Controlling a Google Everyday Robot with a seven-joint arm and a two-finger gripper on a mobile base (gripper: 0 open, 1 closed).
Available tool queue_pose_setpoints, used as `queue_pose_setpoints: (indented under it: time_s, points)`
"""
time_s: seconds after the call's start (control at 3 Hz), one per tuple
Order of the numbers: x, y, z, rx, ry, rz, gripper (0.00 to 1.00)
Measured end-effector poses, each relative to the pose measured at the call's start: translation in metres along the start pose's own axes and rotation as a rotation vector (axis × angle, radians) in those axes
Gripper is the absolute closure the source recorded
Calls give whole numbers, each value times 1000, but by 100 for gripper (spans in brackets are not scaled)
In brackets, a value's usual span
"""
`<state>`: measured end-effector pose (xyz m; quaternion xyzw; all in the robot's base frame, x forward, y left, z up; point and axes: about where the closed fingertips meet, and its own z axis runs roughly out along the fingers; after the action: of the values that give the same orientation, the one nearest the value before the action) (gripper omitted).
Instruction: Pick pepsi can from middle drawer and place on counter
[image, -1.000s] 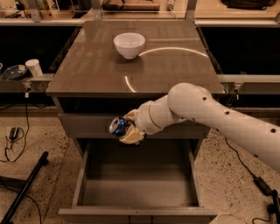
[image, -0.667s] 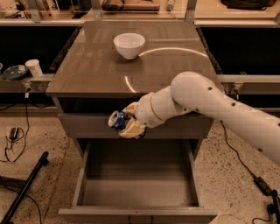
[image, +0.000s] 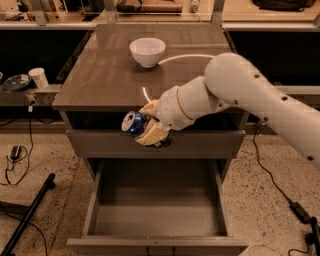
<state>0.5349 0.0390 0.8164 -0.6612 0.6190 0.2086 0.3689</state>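
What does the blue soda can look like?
The pepsi can is small, blue and shiny metal, with a silver end facing left. It is tipped on its side in the air, clamped in the tan end effector, just in front of the counter edge and above the open middle drawer.

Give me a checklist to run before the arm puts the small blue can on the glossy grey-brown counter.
1. Small blue aluminium pepsi can held in the gripper, fingers shut on it: ok.
2. Can lifted out of the open grey-brown metal middle drawer: ok.
3. Can above the front edge of the glossy grey-brown counter: not ok, it hangs below the edge, in front of the flat grey panel.
4. Can upright: not ok, its silver end faces sideways.
5. Room on the counter in front of the round white bowl: ok.
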Motion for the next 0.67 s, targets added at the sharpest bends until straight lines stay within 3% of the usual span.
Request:
queue_pose_setpoints:
  time_s: [0.67]
  points:
    - [-32, -12, -29, -43, -5, -19, 100]
